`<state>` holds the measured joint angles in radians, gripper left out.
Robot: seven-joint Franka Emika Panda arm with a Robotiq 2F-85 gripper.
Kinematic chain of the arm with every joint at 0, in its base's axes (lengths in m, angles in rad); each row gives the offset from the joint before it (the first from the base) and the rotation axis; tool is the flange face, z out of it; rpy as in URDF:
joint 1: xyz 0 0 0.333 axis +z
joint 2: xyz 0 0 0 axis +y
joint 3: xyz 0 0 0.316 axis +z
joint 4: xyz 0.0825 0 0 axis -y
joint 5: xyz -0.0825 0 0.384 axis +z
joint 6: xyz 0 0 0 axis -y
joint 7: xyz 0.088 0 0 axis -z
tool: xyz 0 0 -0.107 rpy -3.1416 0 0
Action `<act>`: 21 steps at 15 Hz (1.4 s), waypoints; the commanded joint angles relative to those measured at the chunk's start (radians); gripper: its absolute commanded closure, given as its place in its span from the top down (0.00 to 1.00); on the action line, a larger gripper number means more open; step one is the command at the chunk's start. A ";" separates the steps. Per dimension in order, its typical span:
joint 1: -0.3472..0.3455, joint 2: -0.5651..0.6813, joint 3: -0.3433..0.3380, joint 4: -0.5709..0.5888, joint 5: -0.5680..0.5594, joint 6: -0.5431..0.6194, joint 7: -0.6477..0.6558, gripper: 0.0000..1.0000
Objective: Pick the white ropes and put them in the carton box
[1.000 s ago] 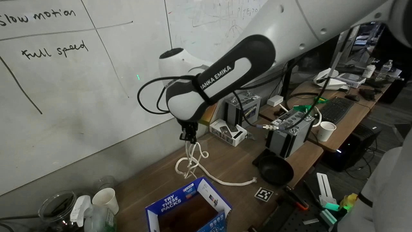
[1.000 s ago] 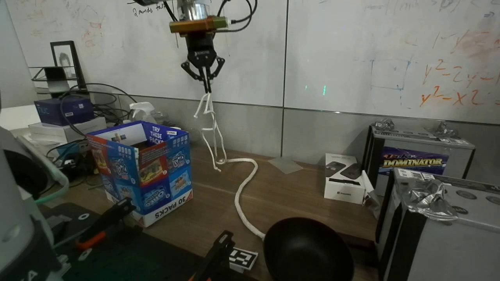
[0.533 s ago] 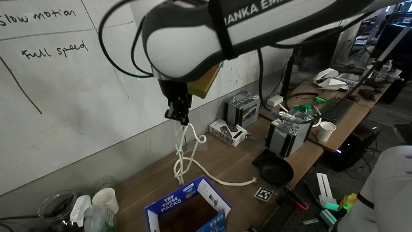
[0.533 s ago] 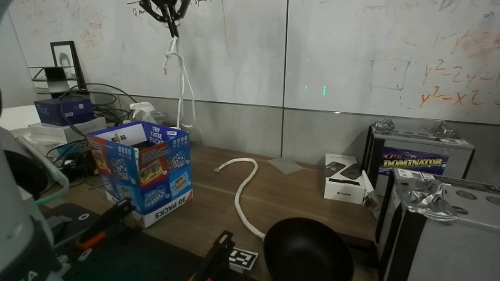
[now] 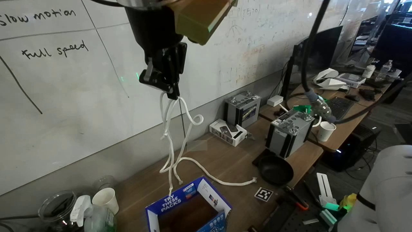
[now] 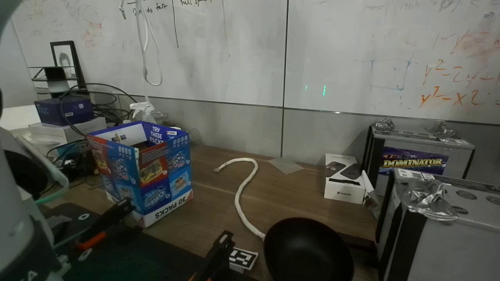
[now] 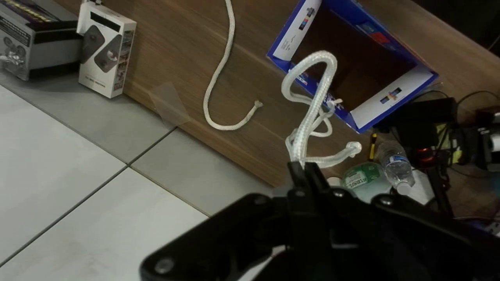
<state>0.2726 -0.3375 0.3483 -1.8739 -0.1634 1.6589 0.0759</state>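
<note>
Past a clear jar point(image 5: 59, 220), dark inside, and a paper cup point(image 5: 110, 203) at left in an exterior view, dangles as a limp white rope point(image 5: 166, 131) above the table point(image 5: 141, 187), pinched tight in the nearly closed pincer point(image 5: 174, 96). Hangs with long axis upright and ends pointing down, in slack, curling loops. Opens upward near it as the carton box point(image 5: 181, 197), blue-walled, white-lettered, brown within. Lies on the table as a second white rope point(image 5: 233, 184), hooked at left, running right toward the black pan point(image 5: 276, 170), frayed at the tip.

Apparently two white ropes point(image 7: 311, 113); one carton box point(image 6: 155, 196); one pan point(image 6: 308, 253).
</note>
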 commanded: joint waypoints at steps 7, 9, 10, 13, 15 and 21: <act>0.004 0.068 -0.010 -0.013 0.037 -0.089 -0.011 0.02; 0.006 0.082 -0.014 -0.037 0.059 -0.104 -0.008 0.02; 0.002 0.087 -0.025 -0.033 0.076 -0.122 -0.017 0.02; 0.000 0.094 -0.040 -0.064 0.102 -0.124 -0.025 0.01; -0.001 0.101 -0.052 -0.089 0.121 -0.112 -0.036 0.01; 0.003 0.109 -0.085 -0.163 0.215 -0.080 -0.125 0.01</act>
<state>0.2738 -0.2236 0.2794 -2.0122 -0.0089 1.5577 0.0120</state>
